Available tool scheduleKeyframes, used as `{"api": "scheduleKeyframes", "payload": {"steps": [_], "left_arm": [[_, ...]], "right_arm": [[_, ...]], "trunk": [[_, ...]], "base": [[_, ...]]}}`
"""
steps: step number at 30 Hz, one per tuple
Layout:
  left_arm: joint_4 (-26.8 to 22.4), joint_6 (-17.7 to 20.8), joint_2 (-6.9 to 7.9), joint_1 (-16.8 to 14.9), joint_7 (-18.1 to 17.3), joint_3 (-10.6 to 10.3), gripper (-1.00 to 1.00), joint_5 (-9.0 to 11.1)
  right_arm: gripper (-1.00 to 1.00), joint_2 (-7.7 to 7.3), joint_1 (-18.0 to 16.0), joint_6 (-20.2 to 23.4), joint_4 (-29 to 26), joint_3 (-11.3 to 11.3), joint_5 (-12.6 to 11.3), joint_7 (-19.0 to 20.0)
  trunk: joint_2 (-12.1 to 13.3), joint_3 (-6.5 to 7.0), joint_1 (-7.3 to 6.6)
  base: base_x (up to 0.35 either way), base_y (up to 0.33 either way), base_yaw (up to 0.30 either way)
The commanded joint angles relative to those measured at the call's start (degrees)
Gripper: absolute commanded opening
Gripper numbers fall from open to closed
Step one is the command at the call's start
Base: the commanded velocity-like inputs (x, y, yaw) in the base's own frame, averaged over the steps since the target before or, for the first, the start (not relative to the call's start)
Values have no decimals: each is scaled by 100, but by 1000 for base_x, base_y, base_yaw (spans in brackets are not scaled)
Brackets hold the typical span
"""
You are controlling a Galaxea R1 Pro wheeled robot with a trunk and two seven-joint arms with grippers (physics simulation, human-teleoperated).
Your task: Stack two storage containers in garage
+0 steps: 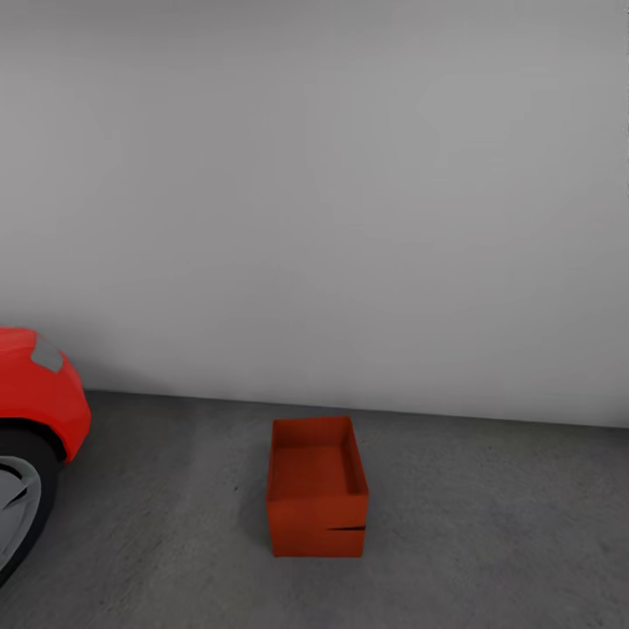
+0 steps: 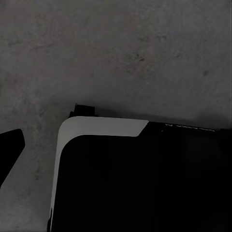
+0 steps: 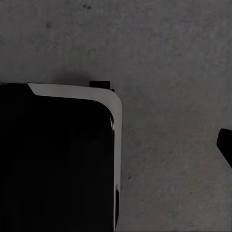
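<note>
A plain pale grey wall (image 1: pixel 349 192) is seen taking up most of the head view, and it is met by the dark grey, mottled concrete floor (image 1: pixel 489 524) of the garage. The front of a red car (image 1: pixel 39 393), with a dark tyre (image 1: pixel 22 498) under its wing, is seen well to the left of the box and apart from it. An orange-red open box (image 1: pixel 316 485) is set on the floor just in front of the wall, with its long side running away from the camera. A thin dark seam is seen across its near face, low down, so it may be two boxes nested one in the other; this cannot be told for certain.

In the left wrist view a black body with a pale rounded edge (image 2: pixel 96 128) is seen above the concrete (image 2: pixel 121 53), and the same kind of body (image 3: pixel 113 111) is seen in the right wrist view. A dark tip is seen at the edge of each wrist view, but whether the fingers are wide or narrow cannot be told on either arm
</note>
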Motion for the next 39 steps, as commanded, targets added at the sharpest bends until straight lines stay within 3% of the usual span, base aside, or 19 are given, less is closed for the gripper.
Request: {"api": "scheduleKeyframes", "payload": {"steps": [1,39], "left_arm": [[8,-17,0,-5,-25,-33,100,53],[8,-17,1,-5,-25,-33,100,53]], "right_arm": [[100,3,-6,-28,18,45,-58,31],[100,12,-6,-32,18,55,-21,40]], "trunk": [[-4,3,0],[-4,355,0]], "base": [[0,0,0],[0,0,0]]}}
